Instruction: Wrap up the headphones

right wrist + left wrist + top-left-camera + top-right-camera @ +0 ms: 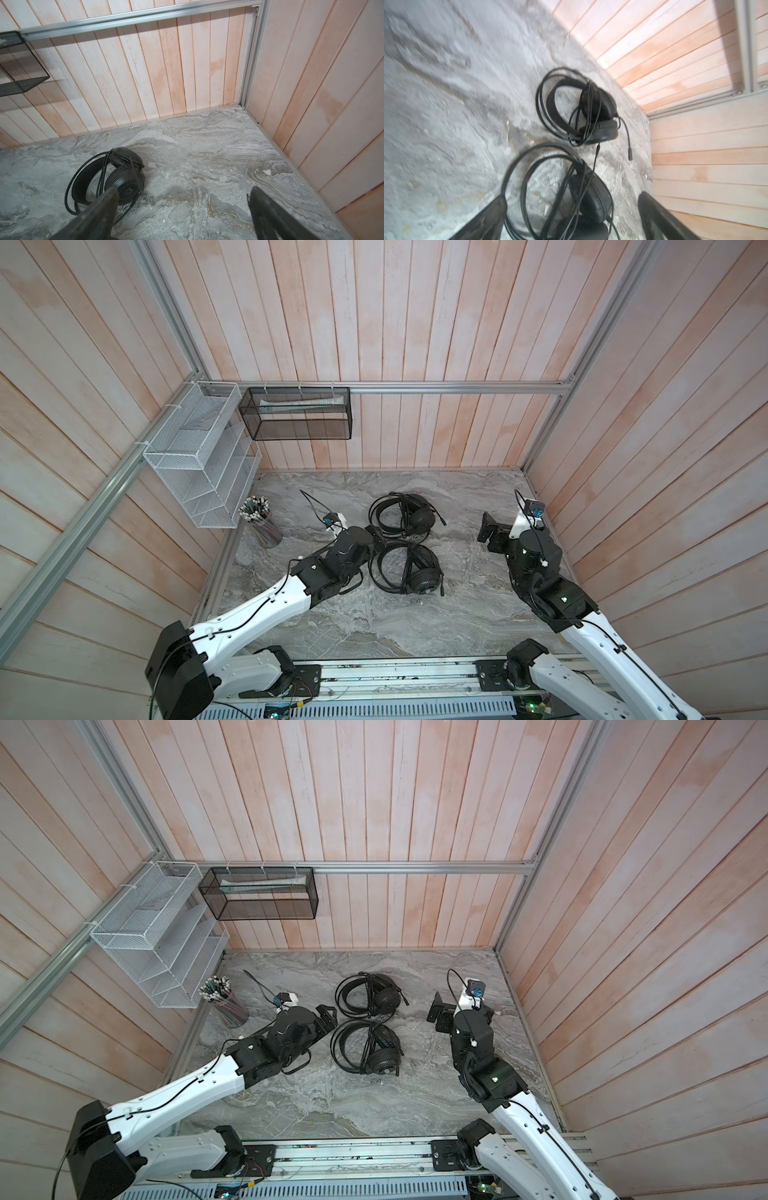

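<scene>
Two black headphones lie on the grey marble table in both top views. The far headset (401,516) (368,996) (591,112) (116,178) and the near headset (409,568) (368,1048) (581,197) each have their thin cable looped round the headband and earcups. My left gripper (380,540) (327,1016) (572,207) stands open just left of the near headset. In the left wrist view that headset's band shows between the spread fingers, with nothing gripped. My right gripper (487,533) (437,1015) (184,197) is open over bare table, right of both headsets.
A cup of pens (259,522) stands at the table's far left. A white wire rack (199,460) and a black mesh basket (297,414) hang on the walls above it. Wooden walls close the table on three sides.
</scene>
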